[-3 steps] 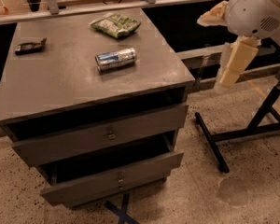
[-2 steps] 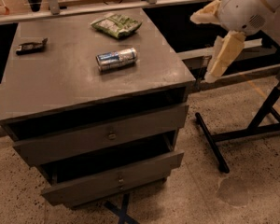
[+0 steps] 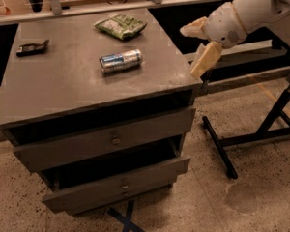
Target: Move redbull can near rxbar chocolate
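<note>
Gripper [image 3: 189,52], jaws spread, hangs at the right edge of the table [image 3: 63,88].

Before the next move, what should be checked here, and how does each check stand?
1. The redbull can lies on its side mid-table, unobstructed: ok.
2. The tool is open and empty, by the right edge of the table: ok.
3. The tool is at the can: not ok, well apart.
4. The rxbar chocolate is visible at the far left: ok.
5. The green snack bag is off the can-to-bar line: ok.
6. Can's weight: cannot tell.
</note>
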Robot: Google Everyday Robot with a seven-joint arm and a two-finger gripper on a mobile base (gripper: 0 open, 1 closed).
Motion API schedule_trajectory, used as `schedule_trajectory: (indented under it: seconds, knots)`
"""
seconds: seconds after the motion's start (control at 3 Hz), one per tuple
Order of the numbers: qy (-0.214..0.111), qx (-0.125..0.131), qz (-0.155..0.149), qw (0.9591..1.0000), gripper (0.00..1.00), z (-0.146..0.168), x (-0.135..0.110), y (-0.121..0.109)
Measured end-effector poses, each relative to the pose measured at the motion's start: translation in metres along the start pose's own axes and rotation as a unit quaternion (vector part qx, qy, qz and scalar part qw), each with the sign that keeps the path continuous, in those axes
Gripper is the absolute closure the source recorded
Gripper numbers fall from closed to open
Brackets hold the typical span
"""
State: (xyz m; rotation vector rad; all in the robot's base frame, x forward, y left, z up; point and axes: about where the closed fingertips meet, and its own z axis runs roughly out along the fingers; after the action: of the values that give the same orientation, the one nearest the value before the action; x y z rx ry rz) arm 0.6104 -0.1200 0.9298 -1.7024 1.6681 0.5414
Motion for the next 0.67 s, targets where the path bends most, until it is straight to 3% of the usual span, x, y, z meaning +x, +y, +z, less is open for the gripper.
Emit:
schedule_trajectory:
  seconds: [0.67]
  knots:
    - [-0.033,0.004,0.013,0.9994,0.0,0.0172,0.0002,-0.0096]
